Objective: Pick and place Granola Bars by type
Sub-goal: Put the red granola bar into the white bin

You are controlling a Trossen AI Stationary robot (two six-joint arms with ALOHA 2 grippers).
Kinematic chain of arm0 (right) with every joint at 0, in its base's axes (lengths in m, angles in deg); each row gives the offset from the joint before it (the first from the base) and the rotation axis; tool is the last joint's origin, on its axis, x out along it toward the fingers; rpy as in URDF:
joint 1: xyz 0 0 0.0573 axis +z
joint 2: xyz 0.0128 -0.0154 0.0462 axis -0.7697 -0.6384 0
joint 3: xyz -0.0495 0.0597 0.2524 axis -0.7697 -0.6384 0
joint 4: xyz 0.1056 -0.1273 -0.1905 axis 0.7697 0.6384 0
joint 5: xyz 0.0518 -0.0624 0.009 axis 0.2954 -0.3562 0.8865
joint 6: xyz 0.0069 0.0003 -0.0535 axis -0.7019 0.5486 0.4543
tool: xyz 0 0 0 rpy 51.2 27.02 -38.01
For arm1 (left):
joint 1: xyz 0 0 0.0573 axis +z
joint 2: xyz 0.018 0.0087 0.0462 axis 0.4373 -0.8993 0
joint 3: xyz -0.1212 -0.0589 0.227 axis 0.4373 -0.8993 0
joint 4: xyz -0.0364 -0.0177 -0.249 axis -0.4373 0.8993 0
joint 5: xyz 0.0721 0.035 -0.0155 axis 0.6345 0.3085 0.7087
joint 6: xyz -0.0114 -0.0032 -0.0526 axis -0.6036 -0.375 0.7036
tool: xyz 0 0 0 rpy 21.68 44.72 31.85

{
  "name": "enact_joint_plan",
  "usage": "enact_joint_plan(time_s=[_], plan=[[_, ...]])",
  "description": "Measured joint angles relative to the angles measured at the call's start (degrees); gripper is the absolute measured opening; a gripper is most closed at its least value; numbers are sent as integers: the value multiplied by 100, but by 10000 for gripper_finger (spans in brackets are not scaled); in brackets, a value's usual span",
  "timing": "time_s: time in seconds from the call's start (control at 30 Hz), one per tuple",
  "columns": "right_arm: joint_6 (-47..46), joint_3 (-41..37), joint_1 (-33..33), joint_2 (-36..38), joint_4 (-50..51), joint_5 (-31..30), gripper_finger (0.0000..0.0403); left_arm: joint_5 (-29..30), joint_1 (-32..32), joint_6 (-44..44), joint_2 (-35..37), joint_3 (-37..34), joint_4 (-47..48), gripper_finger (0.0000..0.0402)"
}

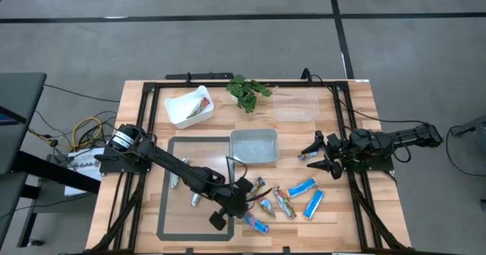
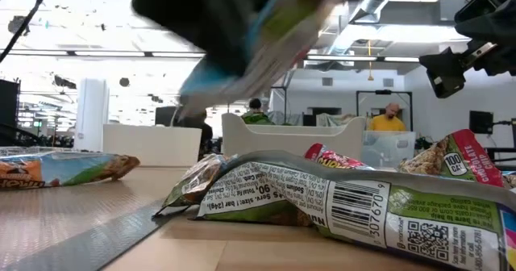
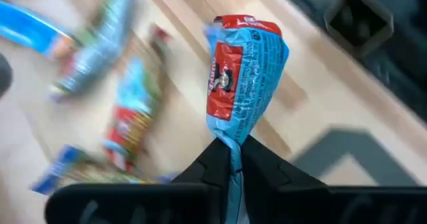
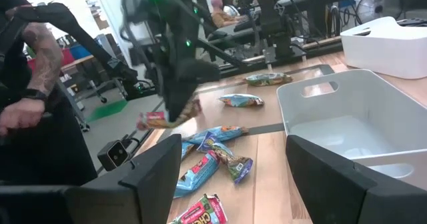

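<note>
From the high view, the left gripper (image 1: pixel 241 194) sits over the loose pile of Granola Bars (image 1: pixel 292 198), which spreads just to its right on the table (image 1: pixel 364 103). I count three blue ones, about three multicoloured ones beside the fingers, plus two silver-ish bars off to its left on the grey mat (image 1: pixel 171 209). Three bins lie beyond it: a white bin (image 1: pixel 176 107) already holding one bar, a grey bin (image 1: pixel 254 145) and a clear bin (image 1: pixel 295 107), presumably one per type. The right gripper (image 1: pixel 320 155) waits next to the grey bin.

Low view: bars in close-up, and a blurred wrapper hanging up top.

Left wrist view settles it: the fingers are pinched tight on the crimped end of a red-and-blue bar (image 3: pixel 243 77), so it dangles clear of the pile for carrying.

Right wrist view: the right jaws stand wide with nothing between them, grey bin just ahead.
</note>
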Motion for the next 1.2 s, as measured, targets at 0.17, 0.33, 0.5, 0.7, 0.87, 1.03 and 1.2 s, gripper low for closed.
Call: enact_joint_plan(time_s=[0.17, 0.33, 0.5, 0.7, 0.87, 1.03, 1.2], plan=[[0, -2, 0, -1, -1, 0, 265, 26, 236, 44, 0, 831, 21, 14], [0, 0, 0, 0, -1, 0, 265, 29, 576, 118, 0, 1685, 163, 23], [0, 0, -2, -1, -1, 2, 265, 89, 925, 97, 0, 2258, 460, 22], [0, 0, -2, -1, -1, 1, 265, 317, 1354, 12, 0, 2426, 668, 17], [0, -1, -1, -1, -1, 1, 265, 332, 1916, 17, 0, 2426, 723, 20], [0, -1, -2, -1, -1, 1, 265, 416, 2650, 12, 55, 2426, 1080, 21], [0, 0, -2, 1, -1, 0, 265, 863, 3463, 13, 186, 2426, 1694, 21]])
